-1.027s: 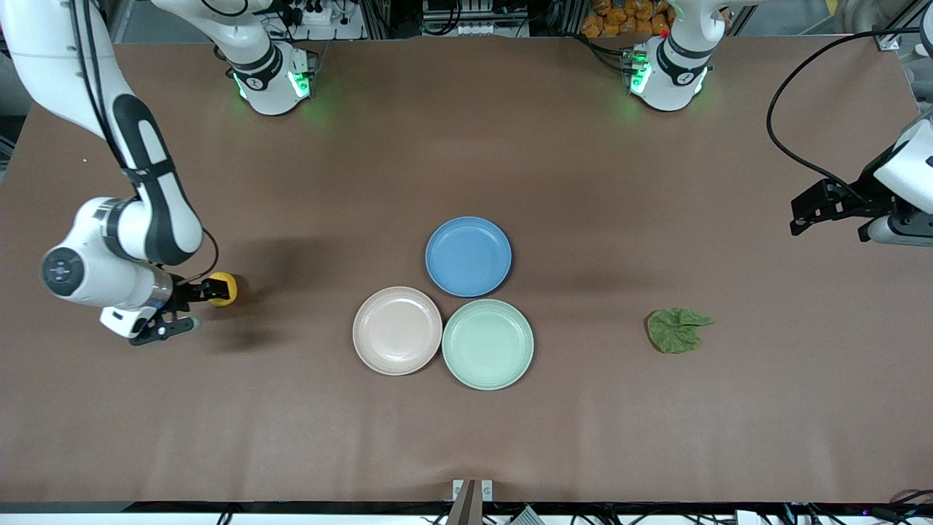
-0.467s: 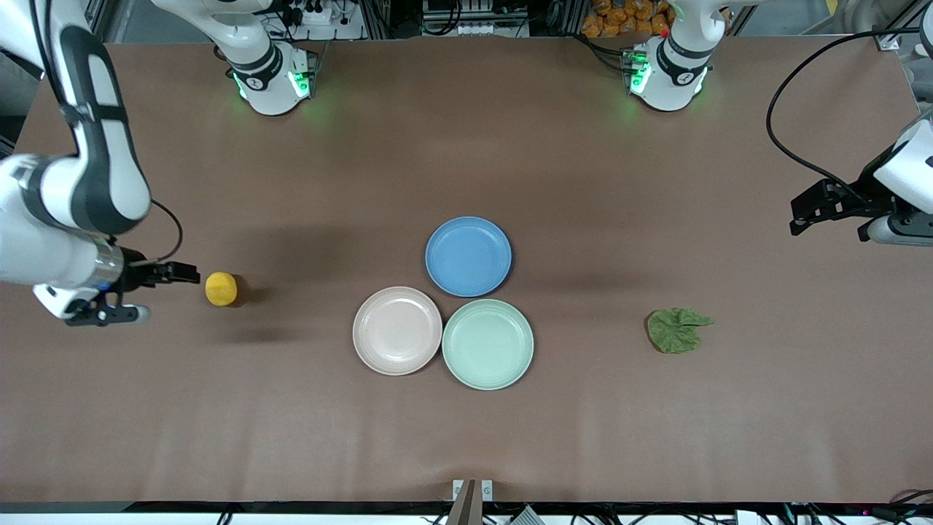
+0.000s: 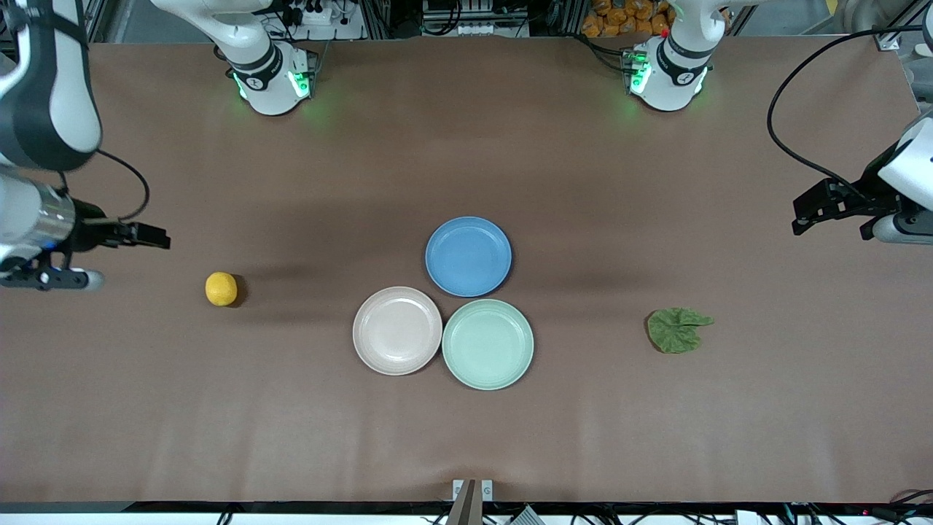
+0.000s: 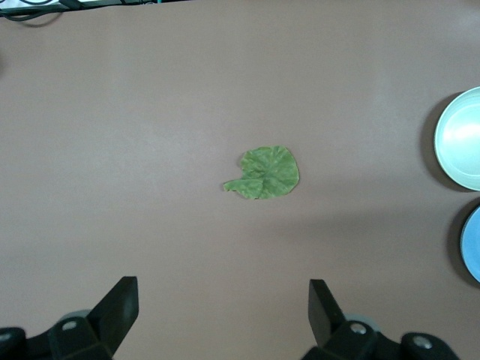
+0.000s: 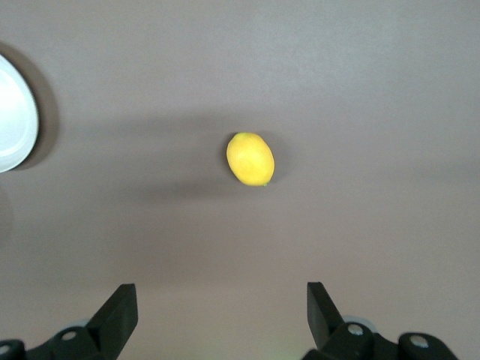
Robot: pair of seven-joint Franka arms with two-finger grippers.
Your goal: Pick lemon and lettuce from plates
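The lemon lies on the bare table toward the right arm's end; it also shows in the right wrist view. The lettuce lies flat on the table toward the left arm's end, and in the left wrist view. The beige-pink plate and the mint green plate sit side by side mid-table, both empty. My right gripper is open and empty, raised over the table's end near the lemon. My left gripper is open and empty, raised over the table's end near the lettuce.
An empty blue plate touches the mint green plate, farther from the front camera. The mint plate's edge and the blue plate's edge show in the left wrist view. A pale plate's edge shows in the right wrist view.
My right gripper has drawn up and away toward the table's end. The left arm has barely moved.
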